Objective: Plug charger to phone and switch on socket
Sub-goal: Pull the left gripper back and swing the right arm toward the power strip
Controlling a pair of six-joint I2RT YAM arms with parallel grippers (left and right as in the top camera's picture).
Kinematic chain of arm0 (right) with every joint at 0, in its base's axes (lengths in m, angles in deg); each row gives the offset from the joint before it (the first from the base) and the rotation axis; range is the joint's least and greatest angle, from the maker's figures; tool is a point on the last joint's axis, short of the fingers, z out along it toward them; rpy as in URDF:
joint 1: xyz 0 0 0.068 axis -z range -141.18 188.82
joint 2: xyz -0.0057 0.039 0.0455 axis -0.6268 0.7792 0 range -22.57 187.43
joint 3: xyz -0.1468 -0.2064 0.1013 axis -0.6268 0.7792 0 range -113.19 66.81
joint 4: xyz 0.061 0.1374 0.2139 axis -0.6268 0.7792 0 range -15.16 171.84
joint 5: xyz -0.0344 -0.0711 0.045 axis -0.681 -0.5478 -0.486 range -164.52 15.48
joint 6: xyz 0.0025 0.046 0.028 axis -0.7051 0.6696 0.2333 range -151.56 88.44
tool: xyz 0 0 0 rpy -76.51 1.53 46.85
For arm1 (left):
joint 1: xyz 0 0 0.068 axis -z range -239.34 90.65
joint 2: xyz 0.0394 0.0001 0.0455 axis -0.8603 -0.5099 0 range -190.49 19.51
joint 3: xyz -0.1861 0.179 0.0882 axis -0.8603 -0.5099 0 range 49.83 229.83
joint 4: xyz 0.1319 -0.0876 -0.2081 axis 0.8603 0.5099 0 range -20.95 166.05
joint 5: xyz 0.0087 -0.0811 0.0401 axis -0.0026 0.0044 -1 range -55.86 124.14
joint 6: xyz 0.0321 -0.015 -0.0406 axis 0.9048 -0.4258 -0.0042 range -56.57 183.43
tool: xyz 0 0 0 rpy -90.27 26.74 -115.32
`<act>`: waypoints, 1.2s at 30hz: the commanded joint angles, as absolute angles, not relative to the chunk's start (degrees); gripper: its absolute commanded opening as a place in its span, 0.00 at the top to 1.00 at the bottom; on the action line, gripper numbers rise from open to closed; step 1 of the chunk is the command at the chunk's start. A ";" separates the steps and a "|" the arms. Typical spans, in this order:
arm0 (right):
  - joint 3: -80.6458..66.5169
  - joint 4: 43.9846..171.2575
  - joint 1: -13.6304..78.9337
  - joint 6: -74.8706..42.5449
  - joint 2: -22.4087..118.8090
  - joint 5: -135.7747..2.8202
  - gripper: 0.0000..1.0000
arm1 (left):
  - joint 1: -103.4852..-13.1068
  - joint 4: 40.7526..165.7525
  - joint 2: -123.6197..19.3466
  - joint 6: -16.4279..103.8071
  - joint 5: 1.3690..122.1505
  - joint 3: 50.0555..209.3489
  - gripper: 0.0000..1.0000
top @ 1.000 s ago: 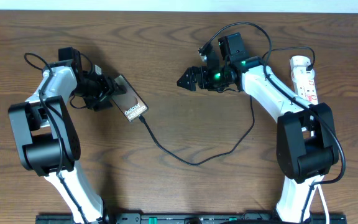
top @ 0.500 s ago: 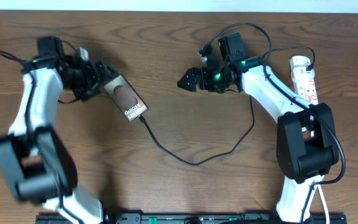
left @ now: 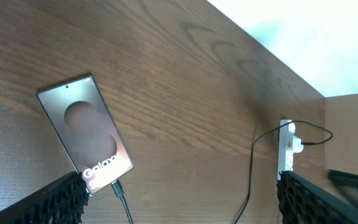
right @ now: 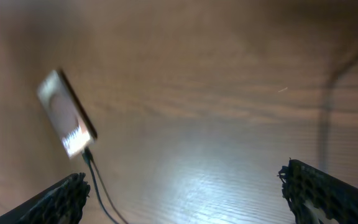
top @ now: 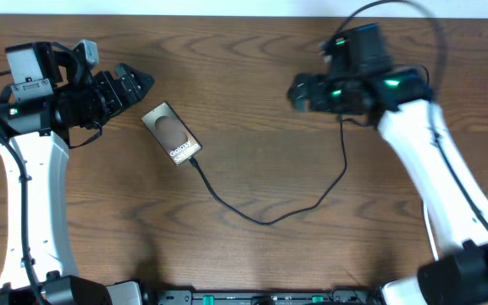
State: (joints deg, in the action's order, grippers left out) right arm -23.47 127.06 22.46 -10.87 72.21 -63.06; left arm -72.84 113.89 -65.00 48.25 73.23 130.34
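Black charger [top: 252, 216] is seated in the phone [top: 171, 135] at its 5 o'clock end. Switching the socket [left: 286, 146] apparently remains. The left end effector [top: 140, 82] and right end effector [right: 191, 193] both stand open and empty.

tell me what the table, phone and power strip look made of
Table: looks like dark wood or wood-look laminate, with grain lines and a mild sheen.
Phone: smooth face with a soft sheen, glass or metal by the look.
Power strip: smooth white, probably plastic; too small to be sure.

You are looking at wooden table [top: 252, 110]: dark brown, grain running left to right across overhead frame. Pale wall [top: 227, 7] shows as thin strip along top edge. Right wrist view blurred; bright glare on tabletop, lower centre.
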 commanded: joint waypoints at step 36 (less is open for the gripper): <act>-24.25 122.28 41.95 -12.40 77.28 -68.15 0.01 | -72.93 113.97 -66.05 48.86 73.56 131.36 0.08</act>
